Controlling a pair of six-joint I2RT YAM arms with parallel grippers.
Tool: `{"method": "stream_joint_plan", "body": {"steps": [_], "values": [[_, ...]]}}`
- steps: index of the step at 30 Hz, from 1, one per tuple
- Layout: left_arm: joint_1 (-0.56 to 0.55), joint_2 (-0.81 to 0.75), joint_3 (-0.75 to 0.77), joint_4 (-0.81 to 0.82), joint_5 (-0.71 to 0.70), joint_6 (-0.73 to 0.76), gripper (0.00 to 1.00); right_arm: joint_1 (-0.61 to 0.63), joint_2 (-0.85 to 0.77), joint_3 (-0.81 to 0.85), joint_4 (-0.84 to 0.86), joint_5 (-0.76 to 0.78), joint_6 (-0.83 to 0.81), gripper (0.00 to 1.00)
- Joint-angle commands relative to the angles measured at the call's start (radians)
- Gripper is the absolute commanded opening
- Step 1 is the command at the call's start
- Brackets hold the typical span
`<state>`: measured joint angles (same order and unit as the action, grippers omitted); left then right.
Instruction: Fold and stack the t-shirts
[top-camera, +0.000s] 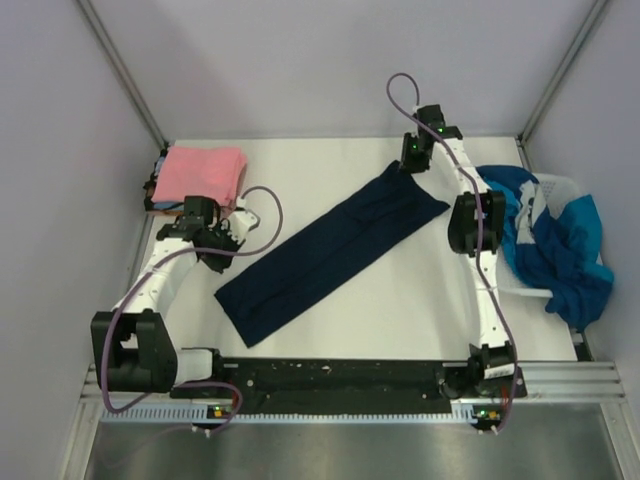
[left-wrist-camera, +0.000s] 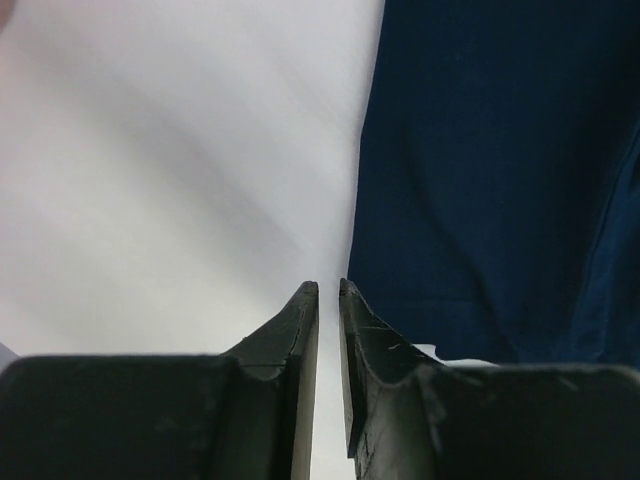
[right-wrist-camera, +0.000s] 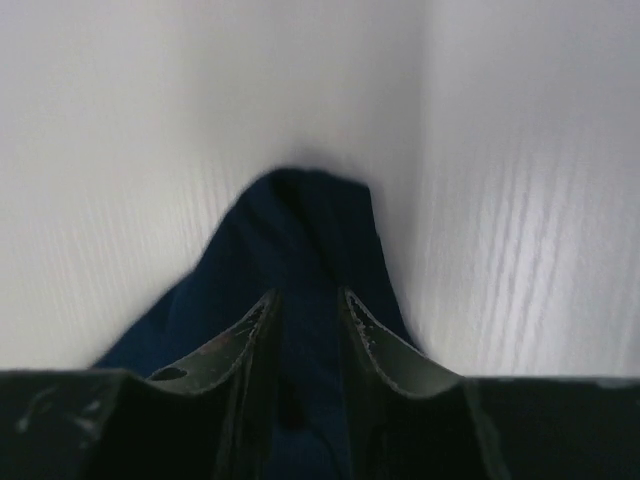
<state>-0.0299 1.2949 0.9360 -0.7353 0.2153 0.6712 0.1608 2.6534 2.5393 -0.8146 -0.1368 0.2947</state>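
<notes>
A dark navy t-shirt (top-camera: 330, 250), folded into a long strip, lies diagonally across the white table. My right gripper (top-camera: 412, 162) is at its far end. In the right wrist view, that gripper (right-wrist-camera: 305, 295) is partly open over a bunched fold of the navy cloth (right-wrist-camera: 300, 225). My left gripper (top-camera: 222, 248) is just left of the strip's near end. In the left wrist view it (left-wrist-camera: 328, 288) is shut and empty, above bare table, with the navy shirt (left-wrist-camera: 500, 170) to its right. A folded pink t-shirt (top-camera: 205, 173) tops a small stack at the back left.
A white slatted basket (top-camera: 555, 185) at the right edge holds crumpled teal, blue and white shirts (top-camera: 555, 245). Orange and blue cloth edges (top-camera: 158, 195) show under the pink shirt. Walls close in the table at the back and sides. The arm bases sit on a rail (top-camera: 340, 375) at the near edge.
</notes>
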Motion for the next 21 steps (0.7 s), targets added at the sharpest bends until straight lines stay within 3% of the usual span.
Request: {"method": "stream_joint_plan", "body": {"steps": [1,6,13,17,21], "values": [[0.016,-0.010,-0.061,-0.006,-0.031,0.068,0.19,-0.001,-0.310,-0.211,0.003,0.018,-0.078,0.32],[0.016,0.056,-0.103,0.062,-0.048,0.065,0.20,-0.003,-0.605,-0.604,0.075,0.118,-0.120,0.45],[0.016,0.141,-0.196,0.178,-0.116,0.093,0.25,-0.001,-0.765,-0.993,0.097,0.241,-0.071,0.50],[0.016,0.159,-0.264,0.194,-0.097,0.134,0.25,-0.001,-0.716,-1.061,0.166,0.162,-0.078,0.42],[0.005,0.144,-0.304,0.116,0.034,0.200,0.25,-0.006,-0.584,-0.931,0.172,0.105,-0.071,0.27]]}}
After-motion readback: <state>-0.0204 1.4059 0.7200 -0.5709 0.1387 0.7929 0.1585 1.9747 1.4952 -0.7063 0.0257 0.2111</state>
